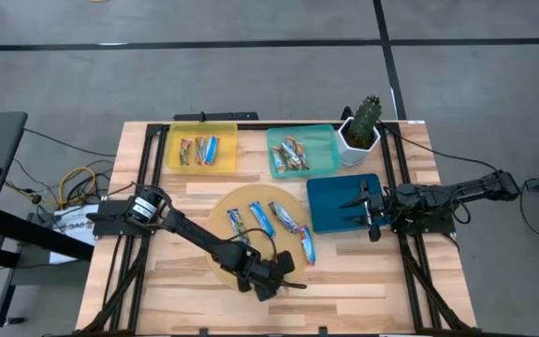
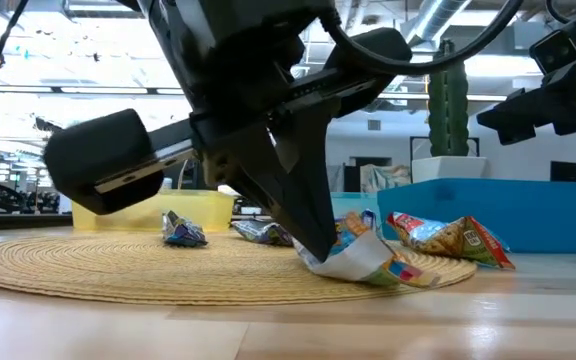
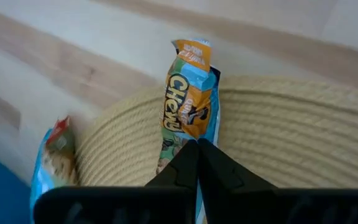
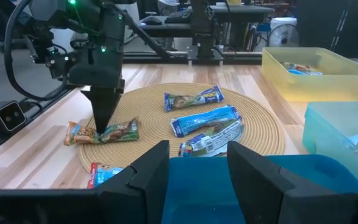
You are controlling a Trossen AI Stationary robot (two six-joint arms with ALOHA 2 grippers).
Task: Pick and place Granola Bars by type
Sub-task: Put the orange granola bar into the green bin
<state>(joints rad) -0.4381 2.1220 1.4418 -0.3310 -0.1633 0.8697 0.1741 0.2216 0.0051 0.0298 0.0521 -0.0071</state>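
I am clenching my left pincer (image 4: 106,129) on an orange-wrapped granola bar (image 4: 102,132) lying at the woven mat's (image 4: 166,134) edge on the desk, while my right pincer (image 4: 191,165) is hovering released over the blue tray (image 1: 330,195).

2 matte-black jointed arms, black cables along their links, a green light on the left arm (image 4: 98,50).
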